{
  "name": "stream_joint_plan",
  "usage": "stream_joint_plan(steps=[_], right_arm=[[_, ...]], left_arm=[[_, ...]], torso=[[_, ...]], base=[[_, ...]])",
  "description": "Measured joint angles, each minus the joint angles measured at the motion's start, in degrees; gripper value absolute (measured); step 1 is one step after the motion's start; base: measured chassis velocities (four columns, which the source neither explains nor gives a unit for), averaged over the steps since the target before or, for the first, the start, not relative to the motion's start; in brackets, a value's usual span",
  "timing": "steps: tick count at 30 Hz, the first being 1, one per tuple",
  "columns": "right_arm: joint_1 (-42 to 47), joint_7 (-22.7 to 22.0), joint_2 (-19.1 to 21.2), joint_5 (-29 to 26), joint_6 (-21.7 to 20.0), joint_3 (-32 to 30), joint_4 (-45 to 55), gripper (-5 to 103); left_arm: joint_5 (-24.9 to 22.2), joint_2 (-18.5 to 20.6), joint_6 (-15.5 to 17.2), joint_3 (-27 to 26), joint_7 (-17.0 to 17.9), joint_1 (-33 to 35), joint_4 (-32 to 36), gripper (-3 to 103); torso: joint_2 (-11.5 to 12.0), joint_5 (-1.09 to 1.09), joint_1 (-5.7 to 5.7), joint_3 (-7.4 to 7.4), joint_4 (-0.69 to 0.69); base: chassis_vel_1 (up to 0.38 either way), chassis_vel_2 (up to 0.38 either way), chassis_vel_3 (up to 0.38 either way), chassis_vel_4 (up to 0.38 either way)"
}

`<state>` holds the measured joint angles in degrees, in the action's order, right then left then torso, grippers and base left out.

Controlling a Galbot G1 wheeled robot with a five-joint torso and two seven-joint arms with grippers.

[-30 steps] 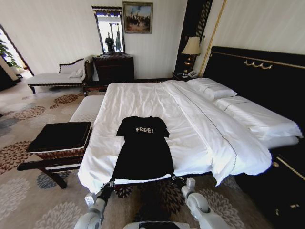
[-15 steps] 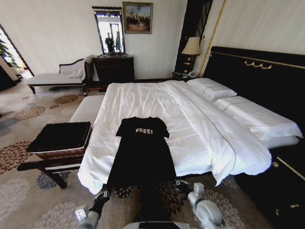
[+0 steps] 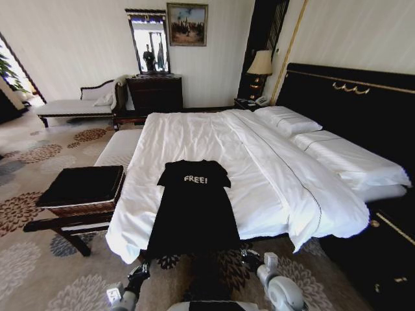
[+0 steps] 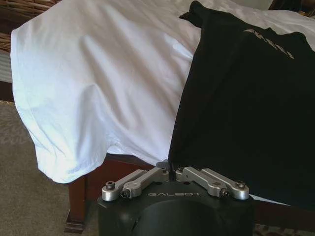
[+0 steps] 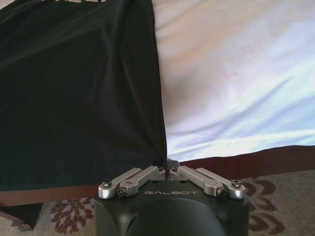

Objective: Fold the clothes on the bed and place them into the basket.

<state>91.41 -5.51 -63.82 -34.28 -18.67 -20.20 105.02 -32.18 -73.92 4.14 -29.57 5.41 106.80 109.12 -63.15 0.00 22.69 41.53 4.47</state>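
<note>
Head view showed the T-shirt (image 3: 194,204), black soft fabric with white "FREE!" lettering on the chest, lying flat and long on the bed (image 3: 259,162), collar toward the far side and hem hanging over the bed's near edge. Its short sleeves spread to either side of the lettering.

At the hem's two lower corners sat the grippers. The left gripper (image 3: 139,270) was below the bed's near edge, and in the left wrist view its metal fingers (image 4: 142,178) met tip to tip, pinched on the shirt's corner (image 4: 171,164). The right gripper (image 3: 249,256) was at the other corner; in the right wrist view its fingers (image 5: 142,176) were likewise closed together, nipping the corner of the cloth where it came to a point. Between them the fabric hung smooth and taut, a dark rectangle down the side of the bed.

Around the shirt the bed's white duvet lay in soft creases and draped over a dark wood frame. Two white pillows (image 3: 318,139) rested against a tall black headboard (image 3: 350,110) with gold trim.

Left of the bed stood the basket (image 3: 83,191), low, rectangular, brown wicker with black lining, on a dark-legged bench (image 3: 61,227). Patterned floral carpet (image 3: 39,272) spread beneath the bed.
</note>
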Motion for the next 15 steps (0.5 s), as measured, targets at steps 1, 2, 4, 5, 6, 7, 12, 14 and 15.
stream_joint_plan(steps=[1, 2, 4, 5, 6, 7, 12, 14, 15], right_arm=[[-0.47, 0.01, -0.22, 0.25, 0.0, 0.39, -0.42, 0], [-0.47, 0.01, -0.22, 0.25, 0.0, 0.39, -0.42, 0], [-2.64, 0.43, -1.22, 0.64, 0.13, 1.12, -2.02, 0], [-2.64, 0.43, -1.22, 0.64, 0.13, 1.12, -2.02, 0], [-3.37, 0.46, -1.62, 0.69, 0.21, 1.33, -2.55, 0], [-4.94, 0.44, -2.48, 0.67, 0.33, 1.89, -3.74, 0], [-6.91, 0.03, -2.89, 0.72, 0.21, 2.88, -6.0, 0], [-6.95, 0.02, -2.83, 1.0, 0.21, 2.97, -6.39, 0], [-6.95, 0.03, -2.81, 1.29, 0.21, 3.06, -6.68, 0]], left_arm=[[0.09, -0.02, -0.05, 0.09, -0.03, -0.27, -0.51, 1], [0.09, -0.02, -0.05, 0.09, -0.03, -0.27, -0.51, 1], [0.37, -0.64, 0.06, 0.42, -0.04, -1.93, -1.83, 1], [0.37, -0.64, 0.06, 0.42, -0.04, -1.93, -1.83, 1], [0.43, -0.93, 0.19, 0.54, -0.03, -2.64, -2.19, 1], [0.83, -1.84, 0.64, 0.78, 0.16, -4.46, -3.01, 1], [1.98, -2.54, 1.54, 1.79, 0.48, -6.55, -4.1, 1], [2.27, -2.51, 1.53, 1.89, 0.51, -6.64, -4.44, 1], [2.76, -2.52, 1.4, 1.98, 0.57, -6.85, -5.08, 1]], torso=[[0.0, 0.0, 0.0, 0.0, 0.0], [0.0, 0.0, 0.0, 0.0, 0.0], [0.0, 0.0, -0.01, 0.0, -0.01], [0.0, 0.0, -0.01, 0.0, -0.01], [0.0, 0.0, -0.01, 0.0, -0.01], [0.0, 0.01, -0.01, 0.0, -0.02], [0.01, 0.01, 0.02, 0.01, -0.01], [0.01, 0.01, 0.02, 0.01, -0.01], [0.0, 0.0, 0.01, 0.01, -0.01]], base=[[0.0, 0.0, 0.0, 0.0], [0.0, 0.0, 0.0, 0.0], [0.0, 0.0, 0.0, 0.0], [0.0, 0.0, 0.0, 0.0], [0.0, 0.0, 0.0, 0.0], [0.0, 0.0, 0.0, 0.0], [0.0, 0.0, 0.0, 0.0], [0.0, 0.0, 0.0, 0.0], [0.0, 0.0, 0.0, 0.0]])
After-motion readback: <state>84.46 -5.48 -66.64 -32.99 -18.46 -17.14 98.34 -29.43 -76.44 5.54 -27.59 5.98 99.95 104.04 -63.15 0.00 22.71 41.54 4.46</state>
